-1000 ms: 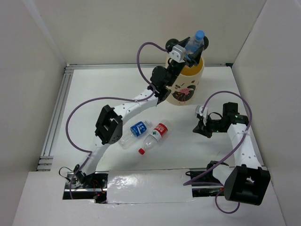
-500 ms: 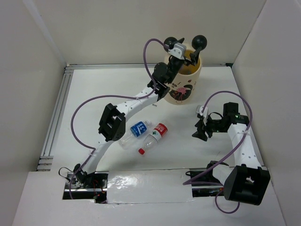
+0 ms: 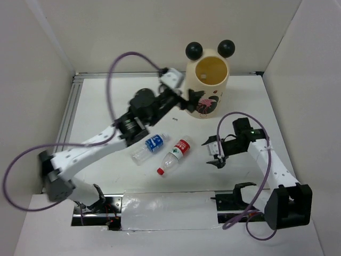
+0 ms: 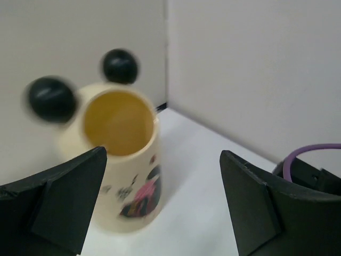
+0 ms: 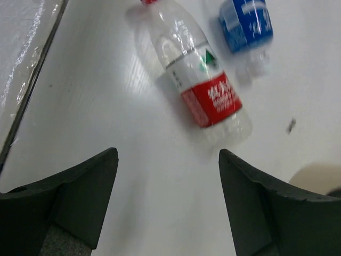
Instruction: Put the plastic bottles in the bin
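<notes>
Your right hand (image 5: 168,202), open and empty, hangs near the clear red-labelled plastic bottle (image 5: 197,80), which lies on the white counter (image 3: 250,96) beside the blue-labelled one (image 3: 151,148). A skewed approach could roll it away. Your left hand (image 4: 162,208), also open, has drawn back from over the tall cream eared bin (image 3: 208,88). The bottle it held a second ago is gone.

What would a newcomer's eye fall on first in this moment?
The tall cream bin, with two black ball ears and a yellow inside, stands at the far side of the table. Two clear bottles lie side by side mid-table: a blue-labelled bottle and a red-labelled bottle. The left gripper is open and empty beside the bin, and the right gripper is open near the red-labelled bottle.
</notes>
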`<state>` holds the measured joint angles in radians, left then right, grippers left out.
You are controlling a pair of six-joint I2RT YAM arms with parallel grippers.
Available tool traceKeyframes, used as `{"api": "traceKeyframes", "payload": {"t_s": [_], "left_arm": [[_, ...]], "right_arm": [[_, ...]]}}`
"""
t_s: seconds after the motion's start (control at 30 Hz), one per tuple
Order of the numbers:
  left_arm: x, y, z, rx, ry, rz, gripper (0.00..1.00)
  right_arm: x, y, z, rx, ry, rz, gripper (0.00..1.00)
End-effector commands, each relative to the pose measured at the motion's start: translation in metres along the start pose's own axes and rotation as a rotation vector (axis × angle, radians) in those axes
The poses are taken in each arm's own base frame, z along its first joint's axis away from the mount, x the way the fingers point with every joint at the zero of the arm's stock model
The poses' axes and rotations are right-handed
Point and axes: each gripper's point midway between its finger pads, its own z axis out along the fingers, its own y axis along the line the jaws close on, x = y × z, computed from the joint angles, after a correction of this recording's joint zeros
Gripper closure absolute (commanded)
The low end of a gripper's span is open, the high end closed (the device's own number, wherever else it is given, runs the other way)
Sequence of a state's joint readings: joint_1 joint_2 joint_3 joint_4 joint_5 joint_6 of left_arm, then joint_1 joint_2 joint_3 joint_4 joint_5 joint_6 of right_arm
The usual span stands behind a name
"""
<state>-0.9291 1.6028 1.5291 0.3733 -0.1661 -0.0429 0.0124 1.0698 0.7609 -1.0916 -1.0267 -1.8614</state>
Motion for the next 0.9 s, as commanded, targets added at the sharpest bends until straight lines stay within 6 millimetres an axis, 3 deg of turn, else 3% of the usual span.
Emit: {"api": "traceKeyframes", "payload": {"t_s": [0.0, 0.03, 0.07, 0.1, 0.13, 0.17, 0.27, 0.37, 0.5, 0.57, 0.7, 0.83, 0.87], "left_arm": [[0.034, 0.054, -0.086, -0.223, 0.236, -0.053, 0.0], [0.025, 0.077, -0.12, -0.328, 0.224, -0.099, 0.0], [0.079, 0.098, -0.167, -0.444, 0.354, -0.133, 0.0], [0.09, 0.098, -0.176, -0.45, 0.411, -0.118, 0.0], [0.086, 0.115, -0.201, -0.539, 0.387, -0.185, 0.0], [0.112, 0.122, -0.223, -0.588, 0.45, -0.196, 0.0], [0.141, 0.136, -0.277, -0.706, 0.521, -0.278, 0.0], [0.162, 0.14, -0.307, -0.761, 0.556, -0.338, 0.0], [0.174, 0.141, -0.329, -0.788, 0.604, -0.385, 0.0], [0.177, 0.138, -0.33, -0.775, 0.625, -0.397, 0.0], [0.181, 0.137, -0.331, -0.745, 0.66, -0.37, 0.0], [0.184, 0.135, -0.315, -0.655, 0.664, -0.331, 0.0], [0.181, 0.135, -0.303, -0.614, 0.624, -0.326, 0.0]], "right_arm": [[-0.018, -0.023, 0.022, -0.023, -0.031, -0.291, 0.17], [-0.02, -0.034, 0.031, -0.025, -0.031, -0.309, 0.17], [-0.033, -0.028, 0.055, -0.111, -0.035, -0.386, 0.17], [-0.033, -0.028, 0.056, -0.112, -0.035, -0.387, 0.17], [-0.036, -0.035, 0.068, -0.118, -0.033, -0.397, 0.17], [-0.048, -0.026, 0.086, -0.166, -0.05, -0.436, 0.17], [-0.046, -0.033, 0.12, -0.19, 0.046, -0.492, 0.17], [-0.045, -0.038, 0.149, -0.233, 0.073, -0.499, 0.17], [-0.032, -0.04, 0.177, -0.269, 0.178, -0.527, 0.17], [-0.025, -0.037, 0.188, -0.293, 0.21, -0.537, 0.17], [-0.001, -0.011, 0.201, -0.41, 0.278, -0.521, 0.2], [0.014, 0.013, 0.195, -0.495, 0.311, -0.493, 0.32], [0.018, 0.02, 0.192, -0.515, 0.319, -0.481, 0.38]]}}
